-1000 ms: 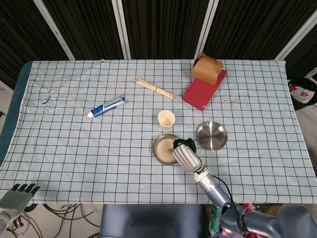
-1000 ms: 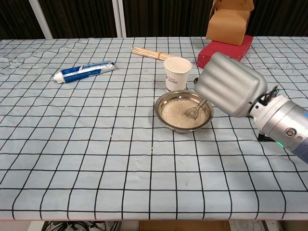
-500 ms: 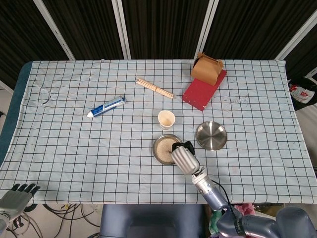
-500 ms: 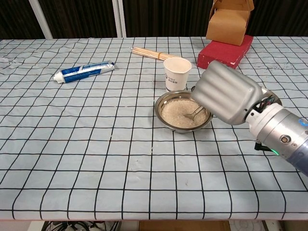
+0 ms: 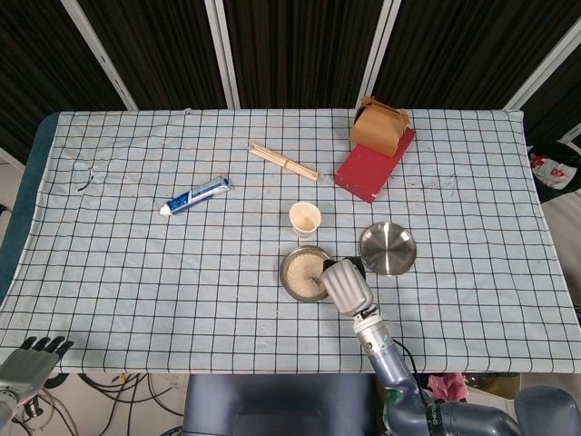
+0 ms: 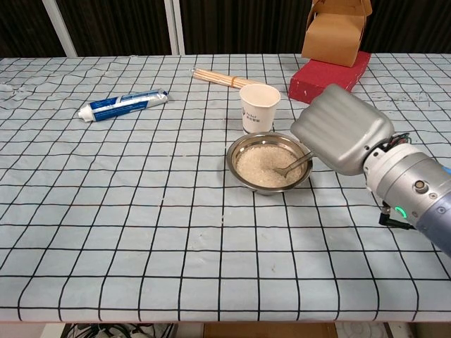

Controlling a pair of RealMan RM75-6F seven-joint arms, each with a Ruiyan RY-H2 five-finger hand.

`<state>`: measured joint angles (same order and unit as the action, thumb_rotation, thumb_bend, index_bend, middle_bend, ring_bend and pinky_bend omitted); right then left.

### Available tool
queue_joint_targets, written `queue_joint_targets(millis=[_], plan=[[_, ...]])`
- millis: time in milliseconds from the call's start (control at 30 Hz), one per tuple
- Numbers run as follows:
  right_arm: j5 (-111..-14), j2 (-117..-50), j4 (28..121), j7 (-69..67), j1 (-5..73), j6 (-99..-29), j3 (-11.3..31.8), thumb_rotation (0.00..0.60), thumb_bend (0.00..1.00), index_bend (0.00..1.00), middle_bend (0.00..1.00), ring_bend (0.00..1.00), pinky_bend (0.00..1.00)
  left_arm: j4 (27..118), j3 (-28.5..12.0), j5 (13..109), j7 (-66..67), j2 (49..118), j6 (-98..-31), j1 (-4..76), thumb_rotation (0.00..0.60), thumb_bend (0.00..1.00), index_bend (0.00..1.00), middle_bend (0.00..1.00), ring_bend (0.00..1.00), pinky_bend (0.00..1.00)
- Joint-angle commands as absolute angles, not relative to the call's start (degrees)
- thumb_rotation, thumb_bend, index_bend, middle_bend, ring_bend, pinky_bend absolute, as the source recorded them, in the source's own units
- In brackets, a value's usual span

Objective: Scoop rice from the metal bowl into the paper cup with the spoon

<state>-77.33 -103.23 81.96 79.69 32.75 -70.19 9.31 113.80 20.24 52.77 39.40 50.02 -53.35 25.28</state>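
Rice [image 6: 262,166] is filling the metal bowl [image 6: 243,173] near the middle of the checked tablecloth [image 6: 141,211], and the paper cup [image 6: 258,108] is standing upright just beyond the bowl at 12 o'clock, close to its rim.

Going from left to right: the left hand [image 5: 32,359] is reaching over the table's near edge at 7 o'clock in the head view, fingers apart and holding nothing. A toothpaste tube [image 6: 121,104] is lying at 10 o'clock from the bowl, and a bundle of wooden sticks [image 6: 218,77] is lying behind the cup.

The right hand [image 6: 342,137] is gripping the spoon [image 6: 290,167] at the bowl's 3 o'clock side. Over the last second the hand has dipped toward the rice and is now drawing back to the right, and the spoon is lying flatter, its tip at the rice surface. This is probably the scooping stroke itself, with the lift toward the cup yet to come.

Hard to tell: the hand's shell is hiding the fingers and most of the handle, so the grip is inferred. Whether the spoon's bowl is carrying any rice is unclear. In the head view the hand is covering the spoon entirely.

An empty metal dish [image 5: 388,248] is sitting at the bowl's 3 o'clock there.
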Motion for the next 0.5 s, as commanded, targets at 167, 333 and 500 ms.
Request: queue_joint_targets(millis=[167, 333, 500], plan=[[-74.1, -103.2, 84.2, 79.4, 32.5, -70.6, 10.5, 0.6, 0.45, 0.65, 1.0, 1.0, 1.0, 113.8, 20.3, 52.7, 39.5, 50.0, -53.4, 25.3, 0.6, 0.06, 0.0, 0.0, 0.0, 0.0], [-72.2, -103.1, 85.7, 79.4, 32.5, -71.0, 11.0, 0.6, 0.46, 0.65, 1.0, 1.0, 1.0, 113.8, 20.3, 52.8, 39.5, 50.0, -53.4, 25.3, 0.6, 0.06, 0.0, 0.0, 0.0, 0.0], [-70.4, -103.0, 87.2, 79.3, 32.5, -71.5, 11.8, 0.6, 0.46, 0.65, 1.0, 1.0, 1.0, 113.8, 20.3, 52.8, 39.5, 50.0, -53.4, 25.3, 0.6, 0.06, 0.0, 0.0, 0.0, 0.0]])
